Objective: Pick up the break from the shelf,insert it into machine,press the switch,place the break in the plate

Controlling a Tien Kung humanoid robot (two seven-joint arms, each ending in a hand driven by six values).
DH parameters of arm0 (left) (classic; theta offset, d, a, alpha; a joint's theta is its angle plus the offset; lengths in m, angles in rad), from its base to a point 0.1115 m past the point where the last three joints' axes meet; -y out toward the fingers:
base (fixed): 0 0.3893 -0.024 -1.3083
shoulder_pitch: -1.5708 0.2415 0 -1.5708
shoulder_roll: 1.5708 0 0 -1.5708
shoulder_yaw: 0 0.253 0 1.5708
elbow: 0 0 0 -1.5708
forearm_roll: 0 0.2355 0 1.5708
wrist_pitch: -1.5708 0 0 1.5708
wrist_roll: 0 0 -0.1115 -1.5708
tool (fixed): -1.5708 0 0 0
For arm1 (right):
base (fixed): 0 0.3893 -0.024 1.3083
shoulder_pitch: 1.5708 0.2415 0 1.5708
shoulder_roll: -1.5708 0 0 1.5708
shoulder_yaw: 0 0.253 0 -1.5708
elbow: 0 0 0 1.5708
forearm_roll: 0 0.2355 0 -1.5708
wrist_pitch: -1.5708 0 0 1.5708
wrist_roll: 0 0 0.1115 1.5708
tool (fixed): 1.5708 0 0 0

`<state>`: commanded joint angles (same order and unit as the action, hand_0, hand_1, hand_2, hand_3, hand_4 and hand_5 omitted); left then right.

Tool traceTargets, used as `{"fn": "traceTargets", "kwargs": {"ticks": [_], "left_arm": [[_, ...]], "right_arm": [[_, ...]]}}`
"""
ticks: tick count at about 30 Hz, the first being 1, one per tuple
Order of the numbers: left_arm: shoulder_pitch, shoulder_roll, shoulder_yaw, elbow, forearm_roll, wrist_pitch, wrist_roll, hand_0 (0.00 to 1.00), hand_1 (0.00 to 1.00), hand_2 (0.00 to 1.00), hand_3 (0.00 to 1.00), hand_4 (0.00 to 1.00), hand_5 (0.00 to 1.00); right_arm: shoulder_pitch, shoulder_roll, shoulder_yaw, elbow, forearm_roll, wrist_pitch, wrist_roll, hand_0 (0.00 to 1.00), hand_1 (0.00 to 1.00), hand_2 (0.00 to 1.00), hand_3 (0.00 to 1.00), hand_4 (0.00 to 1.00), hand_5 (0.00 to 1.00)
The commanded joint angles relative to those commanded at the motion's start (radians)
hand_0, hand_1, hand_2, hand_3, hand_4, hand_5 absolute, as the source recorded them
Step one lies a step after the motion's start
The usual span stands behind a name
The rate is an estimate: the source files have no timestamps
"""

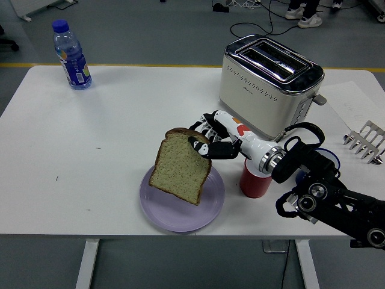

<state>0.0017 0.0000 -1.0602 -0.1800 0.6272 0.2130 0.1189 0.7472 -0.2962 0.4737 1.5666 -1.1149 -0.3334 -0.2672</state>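
- Brown-crusted bread slice (181,171) held tilted above the lilac plate (212,211), lower edge over plate's left half; can't tell whether it touches the plate.
- R hand (210,136) closed on slice's upper right corner; fingertips (201,146) pinch the crust, other fingers curled behind it.
- R arm comes in from lower right, white forearm w/ red mark, black links trailing to the frame edge.
- L arm: not in view.
- Toaster (270,82), cream w/ chrome top, stands at far right of white table (108,138); both slots show nothing inside.
- Red mug (254,180) just right of plate, partly hidden by forearm.
- Blue mug (331,161) behind arm, mostly covered.
- Metal rack (364,139) near table's right edge, on a sheet of paper.
- Water bottle (71,55), blue cap & label, upright at far left corner, well apart from everything else.
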Motion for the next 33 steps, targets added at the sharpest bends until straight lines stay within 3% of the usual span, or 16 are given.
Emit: {"fn": "traceTargets", "kwargs": {"ticks": [8, 17, 18, 23, 24, 29, 30, 33], "left_arm": [[0.004, 0.0, 0.002, 0.0, 0.004, 0.0, 0.0, 0.67, 0.632, 0.636, 0.661, 0.401, 0.939], [0.003, 0.0, 0.012, 0.0, -0.001, -0.002, -0.002, 0.67, 0.632, 0.636, 0.663, 0.401, 0.939], [0.002, 0.0, 0.015, 0.0, -0.004, -0.002, -0.002, 0.67, 0.632, 0.637, 0.662, 0.4, 0.938], [-0.003, 0.0, 0.024, 0.0, -0.015, -0.002, -0.004, 0.67, 0.632, 0.637, 0.662, 0.4, 0.938], [-0.003, 0.0, 0.025, 0.0, -0.017, -0.002, -0.004, 0.669, 0.632, 0.637, 0.664, 0.398, 0.937], [-0.006, 0.0, 0.03, 0.0, -0.022, -0.002, -0.005, 0.669, 0.632, 0.637, 0.664, 0.398, 0.937], [-0.007, 0.0, 0.031, 0.0, -0.023, -0.002, -0.005, 0.669, 0.632, 0.637, 0.664, 0.399, 0.935], [-0.008, 0.0, 0.032, 0.0, -0.025, -0.003, -0.005, 0.669, 0.632, 0.637, 0.664, 0.399, 0.935]], "right_arm": [[0.002, 0.065, -0.055, -0.071, -0.002, -0.005, 0.013, 0.126, 0.215, 0.336, 0.451, 0.454, 0.002], [0.011, 0.086, -0.076, -0.145, -0.025, 0.001, 0.034, 0.127, 0.213, 0.336, 0.457, 0.452, 0.002], [0.015, 0.085, -0.08, -0.15, -0.028, 0.011, 0.037, 0.229, 0.31, 0.393, 0.497, 0.422, 0.002], [0.036, 0.089, -0.093, -0.168, -0.047, 0.035, 0.049, 0.229, 0.31, 0.393, 0.497, 0.422, 0.002], [0.037, 0.09, -0.094, -0.17, -0.049, 0.036, 0.05, 0.315, 0.39, 0.45, 0.519, 0.421, 0.002], [0.049, 0.109, -0.089, -0.19, -0.069, 0.039, 0.055, 0.315, 0.39, 0.45, 0.519, 0.421, 0.002], [0.051, 0.111, -0.088, -0.193, -0.071, 0.039, 0.056, 0.37, 0.418, 0.481, 0.532, 0.425, 0.02], [0.055, 0.118, -0.086, -0.203, -0.083, 0.042, 0.057, 0.37, 0.418, 0.481, 0.532, 0.425, 0.02]]}}
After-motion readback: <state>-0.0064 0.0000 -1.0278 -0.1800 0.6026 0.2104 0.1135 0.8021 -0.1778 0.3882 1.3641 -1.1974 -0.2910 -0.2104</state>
